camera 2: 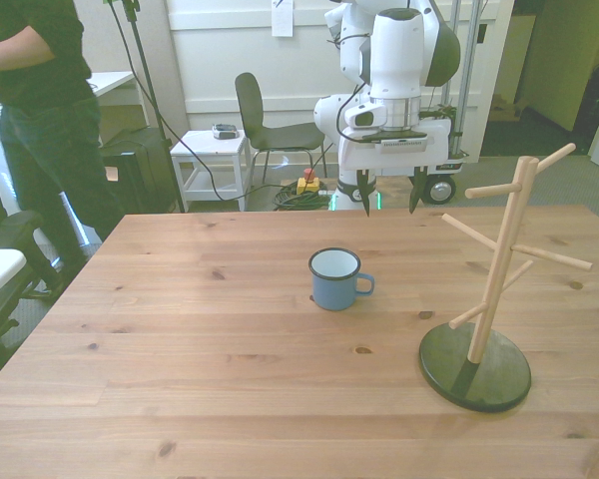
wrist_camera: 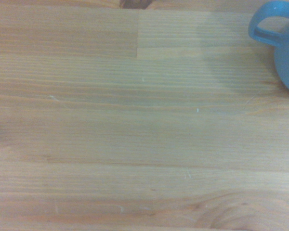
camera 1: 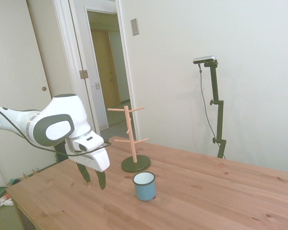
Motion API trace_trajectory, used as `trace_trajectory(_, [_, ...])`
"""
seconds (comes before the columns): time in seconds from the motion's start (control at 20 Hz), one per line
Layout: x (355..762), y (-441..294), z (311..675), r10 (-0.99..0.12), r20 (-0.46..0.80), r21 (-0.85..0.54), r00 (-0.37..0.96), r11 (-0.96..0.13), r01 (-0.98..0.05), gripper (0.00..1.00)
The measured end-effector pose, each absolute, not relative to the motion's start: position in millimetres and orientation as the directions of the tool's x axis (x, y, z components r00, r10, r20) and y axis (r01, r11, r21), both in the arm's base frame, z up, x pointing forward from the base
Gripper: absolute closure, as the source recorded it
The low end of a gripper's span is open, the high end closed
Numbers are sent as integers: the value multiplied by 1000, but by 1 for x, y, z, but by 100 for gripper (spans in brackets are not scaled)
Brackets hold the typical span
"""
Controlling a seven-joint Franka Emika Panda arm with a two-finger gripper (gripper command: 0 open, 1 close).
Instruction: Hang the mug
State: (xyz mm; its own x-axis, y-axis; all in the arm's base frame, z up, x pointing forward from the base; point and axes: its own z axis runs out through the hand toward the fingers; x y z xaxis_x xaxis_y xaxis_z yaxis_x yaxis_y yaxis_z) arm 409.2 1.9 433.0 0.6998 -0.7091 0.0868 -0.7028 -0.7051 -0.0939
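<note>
On table mug [camera 2: 334, 278] upright, untouched; claw [camera 2: 390, 197] wide, empty, far behind it; grasp and hanging on rack [camera 2: 499, 269] remain.

Between my claw [camera 2: 390, 198] and the mug [camera 2: 335, 278]: bare surface [camera 2: 180, 329], nothing standing.
Obstacle: peg rack [camera 2: 491, 289], apart at the front view's right.
</note>
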Motion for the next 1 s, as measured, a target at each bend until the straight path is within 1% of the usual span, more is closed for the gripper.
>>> trace_trajectory(0.2, [410,-5,433,-719,78,-102,690,-695,-712,0])
trace_trajectory(0.35, [411,-26,440,-726,90,-98,681,-687,-720,0])
trace_trajectory(0.5, [412,-58,456,-718,110,-64,687,-695,-716,0])
trace_trajectory(0.7, [415,-103,490,-696,161,-36,700,-713,-701,0])
trace_trajectory(0.85, [426,-138,501,-675,178,-35,716,-732,-681,0])
trace_trajectory(1.0, [448,-167,496,-662,172,-24,729,-743,-669,0])
